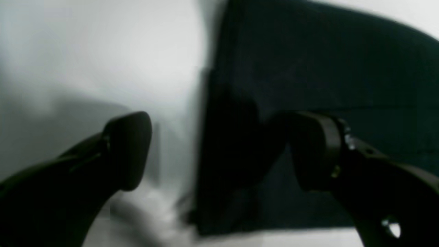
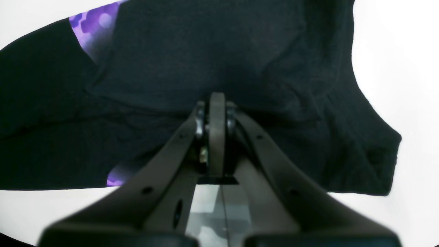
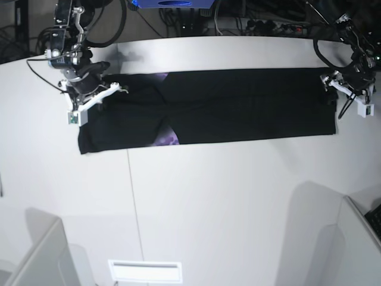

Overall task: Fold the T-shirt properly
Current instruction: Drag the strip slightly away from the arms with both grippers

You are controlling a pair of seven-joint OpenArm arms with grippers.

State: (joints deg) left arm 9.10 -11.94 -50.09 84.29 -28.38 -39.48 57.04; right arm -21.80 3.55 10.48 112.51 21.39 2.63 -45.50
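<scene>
Spread wide, the left gripper (image 1: 219, 151) hangs at the edge of the black T-shirt (image 1: 308, 68) in the left wrist view, one finger (image 1: 128, 151) over bare white table (image 1: 103, 51) and the other over dark cloth, with nothing caught between them. The picture is blurred, so whether a pad touches the fabric cannot be told. If this arm lifts away carelessly, a finger could snag the hem and drag that end out of line.

From the right wrist view, the right gripper (image 2: 217, 103) has its jaws pressed together over the shirt's black cloth; whether a fold of cloth is caught between them cannot be told. Creases radiate from its tip, and slivers of the purple print (image 2: 92, 27) peek out at two folds. A pull from here with the far end free risks sliding the whole garment or bunching it further.

Seen from the base camera, the shirt lies as a long, narrow black band across the far part of the table (image 3: 208, 208), one gripper at each end. A patch of print (image 3: 168, 139) shows along the near edge, a sign the layers are not square; folding onward without smoothing would likely lock in that unevenness.
</scene>
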